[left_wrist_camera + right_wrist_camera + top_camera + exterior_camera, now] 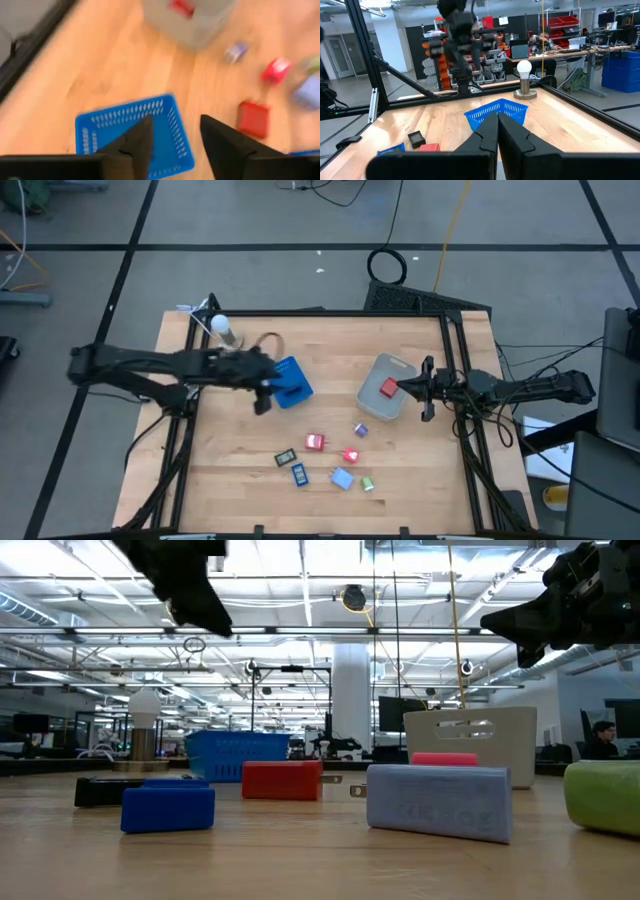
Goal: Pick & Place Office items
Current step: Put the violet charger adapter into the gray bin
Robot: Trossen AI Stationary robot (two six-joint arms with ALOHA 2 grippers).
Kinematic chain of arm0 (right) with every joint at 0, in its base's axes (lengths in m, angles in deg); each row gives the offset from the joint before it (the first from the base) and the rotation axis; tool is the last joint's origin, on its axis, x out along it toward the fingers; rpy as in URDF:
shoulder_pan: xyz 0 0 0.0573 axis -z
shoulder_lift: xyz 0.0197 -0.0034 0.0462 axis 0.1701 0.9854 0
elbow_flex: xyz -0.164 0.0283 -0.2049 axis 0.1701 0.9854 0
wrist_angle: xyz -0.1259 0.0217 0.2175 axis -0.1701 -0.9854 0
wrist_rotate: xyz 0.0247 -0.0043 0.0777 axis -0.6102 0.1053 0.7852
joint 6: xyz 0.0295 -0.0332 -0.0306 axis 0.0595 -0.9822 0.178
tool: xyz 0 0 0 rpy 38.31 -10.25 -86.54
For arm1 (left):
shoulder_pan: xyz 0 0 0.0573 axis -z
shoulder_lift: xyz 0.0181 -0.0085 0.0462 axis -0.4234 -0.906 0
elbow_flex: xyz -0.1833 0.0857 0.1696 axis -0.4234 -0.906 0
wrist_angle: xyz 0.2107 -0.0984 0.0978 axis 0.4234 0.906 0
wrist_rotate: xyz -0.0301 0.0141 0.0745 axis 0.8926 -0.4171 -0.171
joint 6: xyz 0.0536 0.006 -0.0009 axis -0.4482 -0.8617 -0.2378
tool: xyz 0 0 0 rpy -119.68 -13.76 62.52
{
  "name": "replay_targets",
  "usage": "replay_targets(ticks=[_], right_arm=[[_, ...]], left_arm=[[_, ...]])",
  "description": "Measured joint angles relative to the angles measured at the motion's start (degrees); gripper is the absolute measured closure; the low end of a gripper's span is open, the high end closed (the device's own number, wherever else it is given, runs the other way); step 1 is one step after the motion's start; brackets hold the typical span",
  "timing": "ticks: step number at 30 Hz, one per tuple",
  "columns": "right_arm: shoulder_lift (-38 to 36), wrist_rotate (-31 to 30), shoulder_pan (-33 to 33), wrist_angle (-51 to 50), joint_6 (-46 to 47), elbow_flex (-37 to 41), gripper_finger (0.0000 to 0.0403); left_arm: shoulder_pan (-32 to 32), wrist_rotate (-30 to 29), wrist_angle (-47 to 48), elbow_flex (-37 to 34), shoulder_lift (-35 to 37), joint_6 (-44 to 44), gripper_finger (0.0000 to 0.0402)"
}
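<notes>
Several small office items lie on the wooden table near its front: two red pieces [315, 442] [350, 455], a black one [285, 457], a dark blue one [300, 474], a light blue one [342, 478] and a green one [367, 484]. Another red piece [388, 388] lies inside the clear tub [372, 402]. My left gripper [175, 122] hangs open above the blue tray [125, 127], with nothing between its fingers. My right gripper [497, 119] waits shut and level at the tub's right side [425, 390].
A light bulb on a stand [222, 328] is at the table's far left corner, behind the blue tray [292, 380]. A small bluish piece [361, 430] lies just in front of the tub. Black frame rails [455, 370] run along the table's sides.
</notes>
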Motion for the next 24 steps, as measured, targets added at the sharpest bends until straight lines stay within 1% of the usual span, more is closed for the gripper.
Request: replay_targets(ticks=[2,4,6,7,8,12,15,18,21,24], right_arm=[[0.08,0.01,-0.02,0.03,0.0,0.0,0.0403],[0.18,0.0,0.0,0.19,0.0,0.0,0.0403],[0.31,0.01,-0.02,0.3,0.0,0.0,0.0403],[0.32,0.01,0.0,0.29,0.0,0.0,0.0403],[0.32,0.0,0.01,0.31,0.0,0.0,0.0403],[0.39,-0.01,-0.01,0.33,0.0,0.0,0.0403],[0.56,-0.01,0.0,0.27,0.0,0.0,0.0403],[0.83,0.0,-0.02,0.2,0.0,0.0,0.0403],[1.34,0.1,-0.01,0.01,0.0,0.0,0.0403],[2.14,0.12,0.01,0.04,0.33,0.0,0.0403]], left_arm=[[0.1,0.02,-4.04,-4.48,6.0,1.52,0.0282],[-0.42,-0.65,-5.97,-8.36,11.0,3.24,0.0325],[-0.96,-0.8,-7.39,-11.92,14.64,3.35,0.0373],[-1.14,-0.54,-8.76,-13.69,16.51,3.13,0.0386],[-1.16,-0.33,-10.44,-15.41,18.37,2.71,0.0392],[-0.46,-0.42,-19.8,-22.0,26.19,0.72,0.0387],[0.19,-1.07,-24.96,-26.67,30.72,0.58,0.0398],[0.92,-1.88,-27.13,-30.2,33.66,-0.44,0.0395],[1.89,-4.8,-28.81,-33.57,35.74,-1.3,0.0399],[2.76,-5.32,-33.2,-37.26,37.84,-1.33,0.0396]])
